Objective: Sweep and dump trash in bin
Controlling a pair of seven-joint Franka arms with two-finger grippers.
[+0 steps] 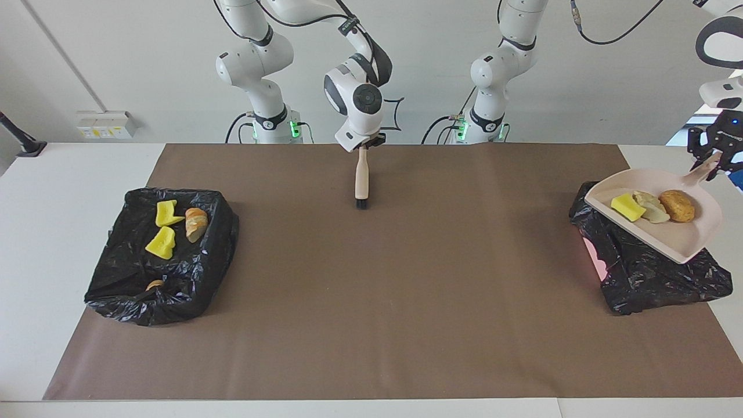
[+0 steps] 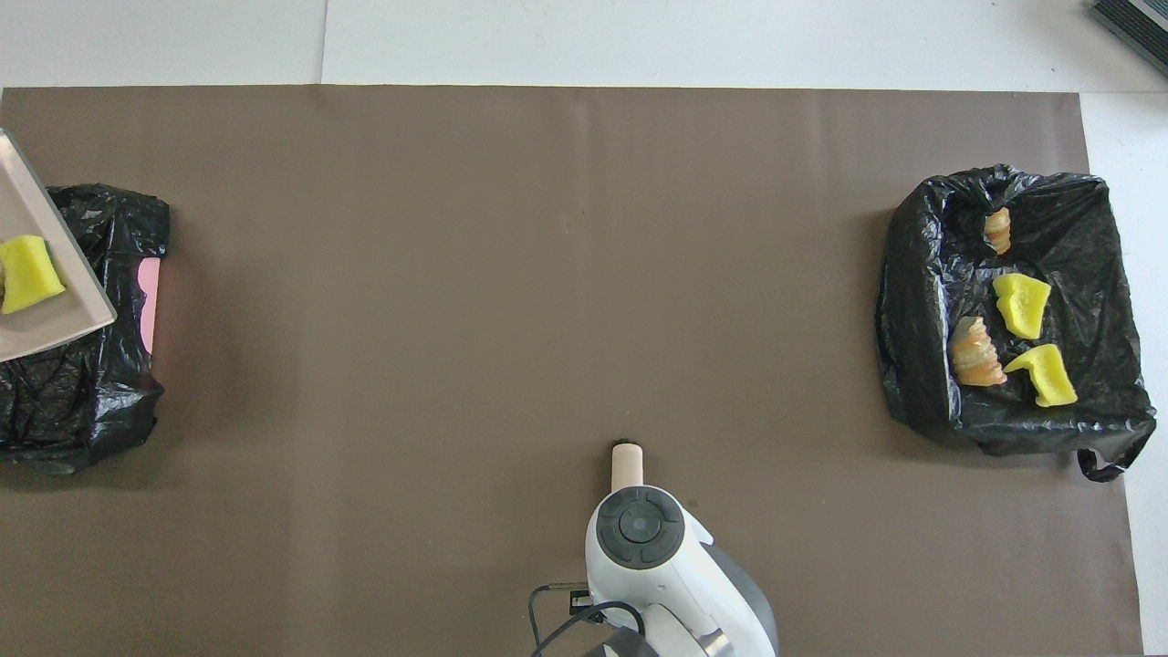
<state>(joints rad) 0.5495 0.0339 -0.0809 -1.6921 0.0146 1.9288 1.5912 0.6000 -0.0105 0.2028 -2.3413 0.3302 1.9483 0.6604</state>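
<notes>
Showing brown lump (image 1: pixel 677 205) facing-side only

Bright, even, diffuse light from above, soft faint shadows on the brown mat (image 1: pixel 371 278), sharp focus throughout.

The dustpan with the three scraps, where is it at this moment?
The dustpan is held up by the left gripper over the black bin bag at the left arm's end of the table.
</notes>
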